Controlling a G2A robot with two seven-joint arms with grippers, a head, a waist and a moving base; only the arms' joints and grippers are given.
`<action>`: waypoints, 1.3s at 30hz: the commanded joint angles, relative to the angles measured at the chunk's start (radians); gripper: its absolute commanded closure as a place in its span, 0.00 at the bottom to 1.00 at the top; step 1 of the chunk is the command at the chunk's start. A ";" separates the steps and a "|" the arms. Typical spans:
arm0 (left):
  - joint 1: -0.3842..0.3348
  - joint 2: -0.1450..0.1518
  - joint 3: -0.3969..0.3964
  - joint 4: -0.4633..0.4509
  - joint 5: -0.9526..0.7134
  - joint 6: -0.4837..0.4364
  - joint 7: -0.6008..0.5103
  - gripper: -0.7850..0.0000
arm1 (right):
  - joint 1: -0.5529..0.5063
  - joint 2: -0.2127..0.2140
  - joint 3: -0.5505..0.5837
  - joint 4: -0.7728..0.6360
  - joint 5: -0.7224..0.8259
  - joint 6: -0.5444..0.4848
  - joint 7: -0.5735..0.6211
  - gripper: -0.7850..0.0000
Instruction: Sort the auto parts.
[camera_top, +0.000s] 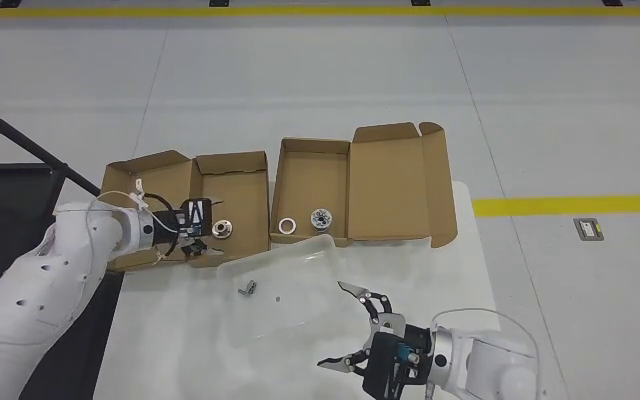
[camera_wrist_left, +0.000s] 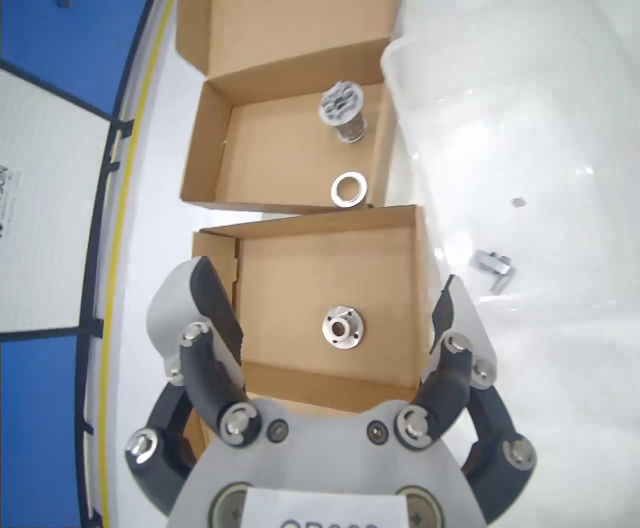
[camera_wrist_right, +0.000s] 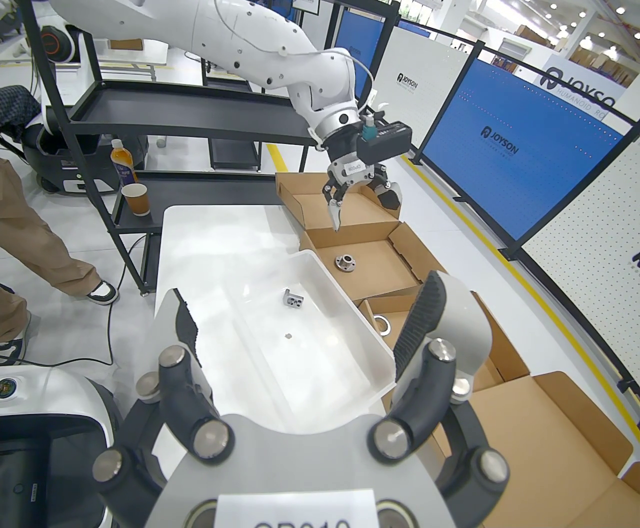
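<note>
While top view's left box (camera_top: 245, 200) has one hub (camera_top: 222, 229), the right box (camera_top: 300, 180) has one ring (camera_top: 288, 226) and one gear-like part (camera_top: 321, 217). Left wrist: left gripper (camera_wrist_left: 325, 272) splayed, empty, near hub. Right wrist: right gripper (camera_wrist_right: 305, 290) splayed too, and the clear tray (camera_wrist_right: 260, 345) holds one bracket (camera_wrist_right: 292, 299).

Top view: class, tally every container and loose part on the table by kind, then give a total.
Cardboard boxes: 2
Plastic tray: 1
Flanged hub: 1
Ring: 1
Toothed cylinder: 1
Small bracket: 1
Tiny speck: 1, too small to identify
Total: 8
</note>
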 joint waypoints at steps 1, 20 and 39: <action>0.035 0.022 0.005 -0.061 -0.021 -0.010 -0.026 0.00 | 0.000 0.000 0.000 0.000 0.000 0.000 0.000 0.00; 0.099 0.037 0.024 -0.123 -0.181 0.026 -0.128 0.00 | 0.000 0.000 0.000 0.000 0.000 0.000 0.000 0.00; 0.192 0.036 0.022 -0.428 -0.772 0.004 -0.946 0.00 | 0.000 0.000 0.000 0.000 0.000 0.000 0.000 0.00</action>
